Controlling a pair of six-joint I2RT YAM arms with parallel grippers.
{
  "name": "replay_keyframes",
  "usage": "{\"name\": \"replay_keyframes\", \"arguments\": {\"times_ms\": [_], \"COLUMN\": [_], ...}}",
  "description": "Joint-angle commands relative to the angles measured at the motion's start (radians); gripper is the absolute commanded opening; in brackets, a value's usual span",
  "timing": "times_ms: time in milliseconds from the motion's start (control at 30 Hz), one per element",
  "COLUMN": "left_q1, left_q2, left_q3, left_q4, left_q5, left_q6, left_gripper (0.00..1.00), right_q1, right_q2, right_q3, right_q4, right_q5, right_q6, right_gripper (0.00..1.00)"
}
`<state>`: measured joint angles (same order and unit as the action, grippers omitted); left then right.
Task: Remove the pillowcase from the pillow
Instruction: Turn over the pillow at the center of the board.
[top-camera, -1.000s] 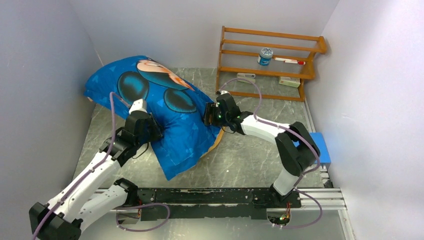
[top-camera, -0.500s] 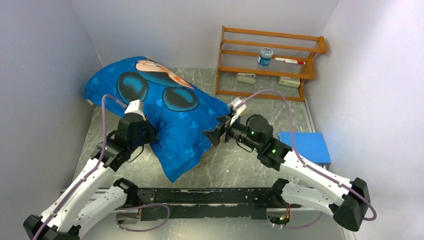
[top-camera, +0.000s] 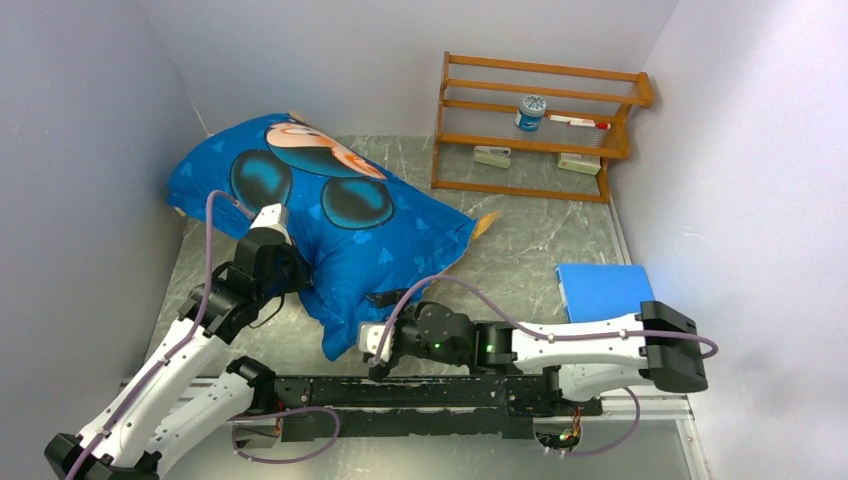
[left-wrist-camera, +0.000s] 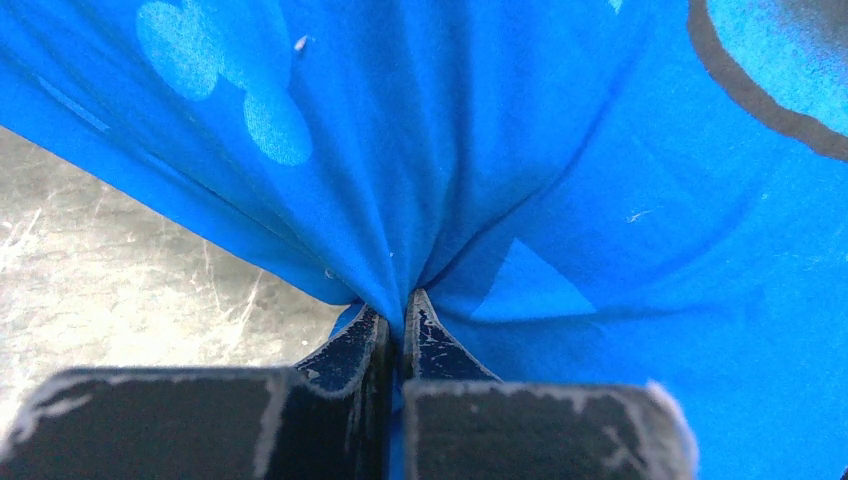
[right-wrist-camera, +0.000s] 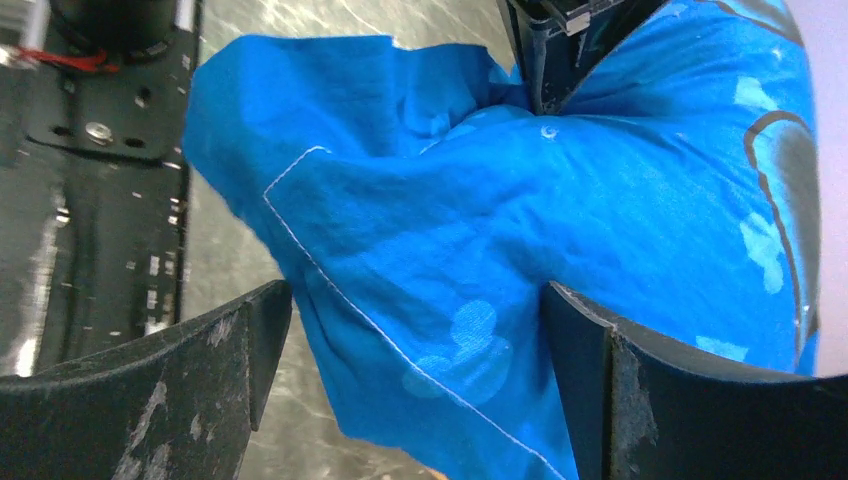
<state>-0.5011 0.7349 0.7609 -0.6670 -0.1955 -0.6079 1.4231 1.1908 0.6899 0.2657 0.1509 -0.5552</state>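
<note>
Pinching a gathered fold of the pillowcase (left-wrist-camera: 560, 150), the left hand (left-wrist-camera: 405, 305) is seen clamped tight on the blue fabric, at the cover's left edge in the overhead view. The right hand (right-wrist-camera: 415, 340) is spread wide with nothing held, and is faced toward the cover's loose lower corner. The pillowcase is laid plump from the upper left toward the centre of the table (top-camera: 520, 270). Only a little of the tan pillow is exposed, so it is judged mostly encased and the removal barely begun.

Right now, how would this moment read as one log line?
left gripper: shut on bright blue cartoon-print fabric pillowcase | right gripper: open, facing its near corner
</note>
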Motion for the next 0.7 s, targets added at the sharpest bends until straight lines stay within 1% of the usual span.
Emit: {"name": "replay_keyframes", "arguments": {"times_ms": [0,67,133,167,233,267,300,333,367,400,467,500,533,567,633,667], "left_q1": [-0.013,-0.013,-0.013,-0.013,-0.013,-0.013,-0.013,-0.013,-0.013,-0.013,-0.012,-0.013,-0.013,-0.013,-0.013,-0.013], "left_q2": [-0.021,-0.023,-0.026,-0.028,-0.028,-0.029,-0.031,-0.034,-0.039,-0.046,-0.071,-0.088,-0.105,-0.122,-0.152,-0.164], "left_q3": [0.061,0.068,0.073,0.076,0.082,0.084,0.087,0.091,0.096,0.104,0.127,0.138,0.148,0.163,0.185,0.196], "left_q4": [0.014,0.005,0.002,0.003,0.004,0.001,-0.005,-0.011,-0.024,-0.042,-0.079,-0.106,-0.127,-0.147,-0.183,-0.199], "left_q5": [0.095,0.096,0.105,0.112,0.123,0.123,0.122,0.116,0.103,0.088,0.051,0.018,-0.020,-0.057,-0.120,-0.147], "left_q6": [0.014,0.020,0.023,0.023,0.026,0.024,0.022,0.019,0.015,0.012,0.018,0.017,0.015,0.014,0.009,0.004], "left_gripper": [0.05,0.05,0.05,0.05,0.05,0.05,0.05,0.05,0.05,0.05,0.05,0.05,0.05,0.15,0.47,0.56], "right_q1": [0.039,0.046,0.045,0.038,0.011,-0.001,-0.018,-0.026,-0.030,-0.032,-0.028,-0.021,-0.019,-0.021,-0.057,-0.081], "right_q2": [0.086,0.128,0.192,0.235,0.345,0.399,0.454,0.497,0.537,0.556,0.554,0.534,0.505,0.464,0.393,0.368], "right_q3": [0.007,0.002,-0.016,-0.023,-0.018,0.003,0.034,0.077,0.116,0.149,0.169,0.176,0.191,0.222,0.315,0.349], "right_q4": [0.099,0.157,0.352,0.451,0.701,0.786,0.839,0.851,0.850,0.876,0.944,0.922,0.825,0.639,0.140,0.033], "right_q5": [0.168,0.264,0.405,0.481,0.617,0.673,0.722,0.776,0.828,0.887,0.955,0.953,0.935,0.889,0.698,0.617], "right_q6": [-0.186,-0.212,-0.269,-0.339,-0.432,-0.457,-0.458,-0.437,-0.416,-0.396,-0.374,-0.334,-0.256,-0.104,0.234,0.355], "right_gripper": [1.00,1.00,1.00,1.00,0.99,0.94,0.82,0.60,0.21,0.00,0.00,0.00,0.00,0.00,0.00,0.00]}}
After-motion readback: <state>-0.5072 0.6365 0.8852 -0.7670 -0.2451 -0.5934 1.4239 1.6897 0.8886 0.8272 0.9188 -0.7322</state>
